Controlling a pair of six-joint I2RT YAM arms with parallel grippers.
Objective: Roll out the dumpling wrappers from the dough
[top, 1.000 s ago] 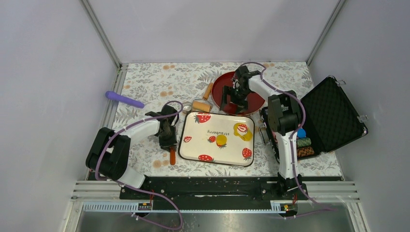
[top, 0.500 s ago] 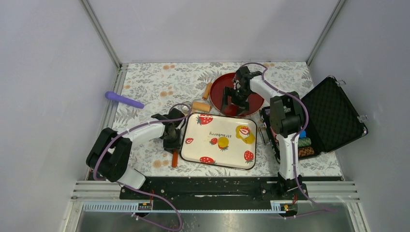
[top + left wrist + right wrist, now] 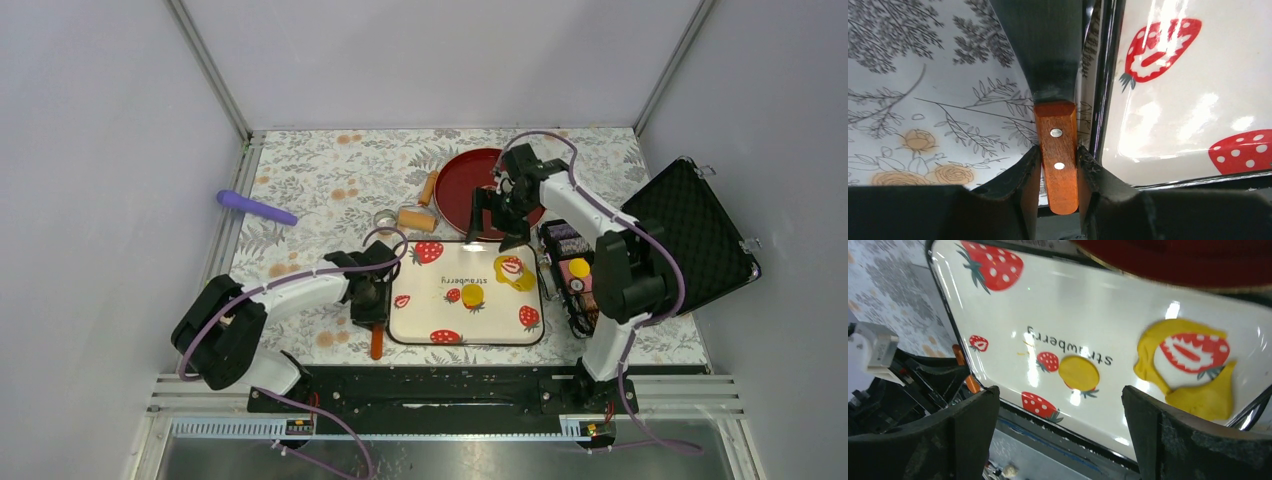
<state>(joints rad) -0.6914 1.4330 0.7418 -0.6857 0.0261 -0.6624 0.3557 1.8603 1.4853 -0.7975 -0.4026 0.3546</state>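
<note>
One round yellow dumpling wrapper (image 3: pixel 472 296) (image 3: pixel 1079 373) lies mid-tray on the strawberry-print tray (image 3: pixel 420 322) (image 3: pixel 1128 305). The dough (image 3: pixel 514 274) (image 3: pixel 1198 397), a ragged yellow ring with a hole over a printed strawberry, sits near the tray's right end. My left gripper (image 3: pixel 371 303) (image 3: pixel 1058 152) is shut on the wooden handle (image 3: pixel 377 344) (image 3: pixel 1060 170) of a scraper. Its dark blade (image 3: pixel 1048 45) runs along the tray's left rim (image 3: pixel 1108 100). My right gripper (image 3: pixel 500 218) (image 3: pixel 1060 432) hangs open above the tray's far edge, with nothing between its fingers.
A red plate (image 3: pixel 470 180) (image 3: pixel 1198 257) lies behind the tray. A small wooden roller (image 3: pixel 418 218), a metal ring cutter (image 3: pixel 385 220) and a purple rolling pin (image 3: pixel 258 207) lie to the left. An open black case (image 3: pixel 690 235) holding small items stands right of the tray.
The tray has slid right and toward the near edge, and my left gripper has moved with it, holding the scraper. My right gripper has come nearer, from over the red plate to the tray's far edge.
</note>
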